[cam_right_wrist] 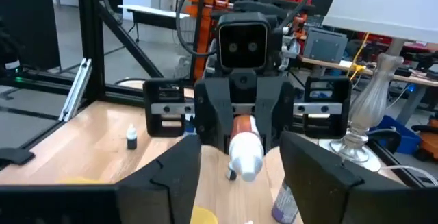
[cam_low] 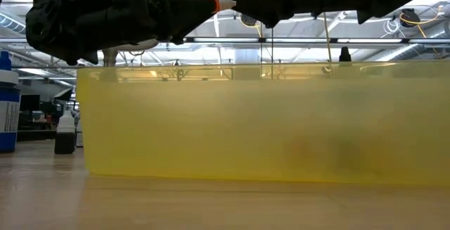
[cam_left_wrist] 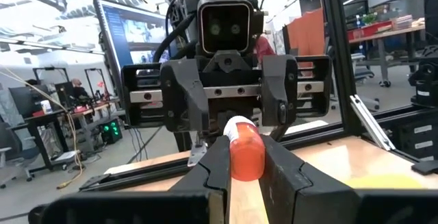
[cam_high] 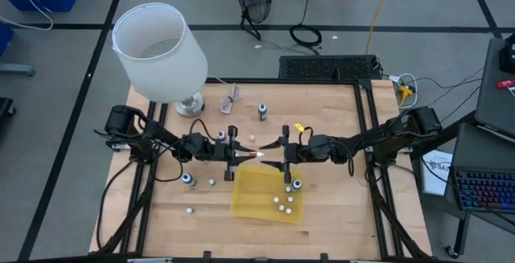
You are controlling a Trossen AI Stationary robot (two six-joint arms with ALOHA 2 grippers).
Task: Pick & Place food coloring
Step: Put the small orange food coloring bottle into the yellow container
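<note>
My left gripper [cam_high: 241, 155] is shut on a small reddish food coloring bottle [cam_left_wrist: 245, 157] with a pale cap [cam_right_wrist: 245, 161], held above the table by the yellow tray's [cam_high: 249, 207] far left corner. My right gripper [cam_high: 280, 155] faces it, open. Its fingers [cam_right_wrist: 164, 176] stand on either side of the cap end without touching. Several small bottles lie in the tray [cam_high: 280, 203]. Other bottles stand on the table [cam_high: 262, 112], [cam_high: 187, 179]. My left gripper pinches the bottle's reddish body [cam_left_wrist: 245, 169] between its two fingers. The fingers come level from the table's left and lie along the bottle. The bottle is level and lifted clear, its pale cap [cam_low: 225, 5] sticking out past the fingertips toward my right gripper.
A white-shaded lamp [cam_high: 161, 50] stands at the far left, with a clear pinkish object with a thin stick [cam_high: 229, 102] beside it. A dark bottle [cam_low: 65, 135] stands left of the tray in the low view. Small whitish bottles [cam_high: 212, 182] lie near the front left.
</note>
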